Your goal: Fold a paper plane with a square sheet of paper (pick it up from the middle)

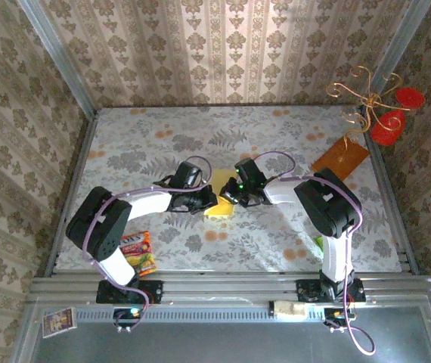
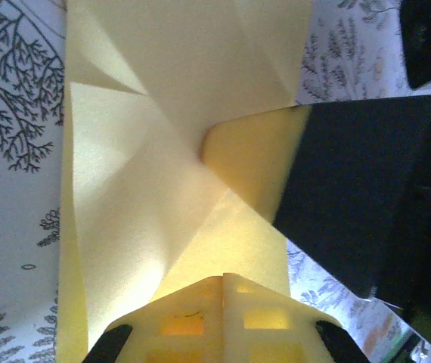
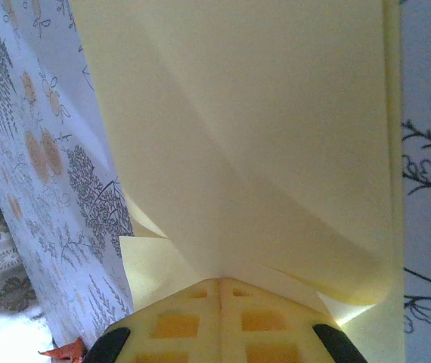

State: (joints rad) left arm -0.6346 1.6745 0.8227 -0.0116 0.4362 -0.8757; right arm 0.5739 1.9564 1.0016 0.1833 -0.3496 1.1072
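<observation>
Left arm: bent inward; left end effector [image 1: 206,200] fingers together at the square sheet of paper [image 1: 219,209], left side.
Right arm: bent inward; right end effector [image 1: 229,196] fingers together, right side.

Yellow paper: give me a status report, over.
Left gripper shut, right gripper shut. Square sheet of paper partly folded, mid-table, both grippers' tips against it. Orange board and snack packet lie well apart.

No lettering is readable, even on the packet [image 1: 138,253].
</observation>
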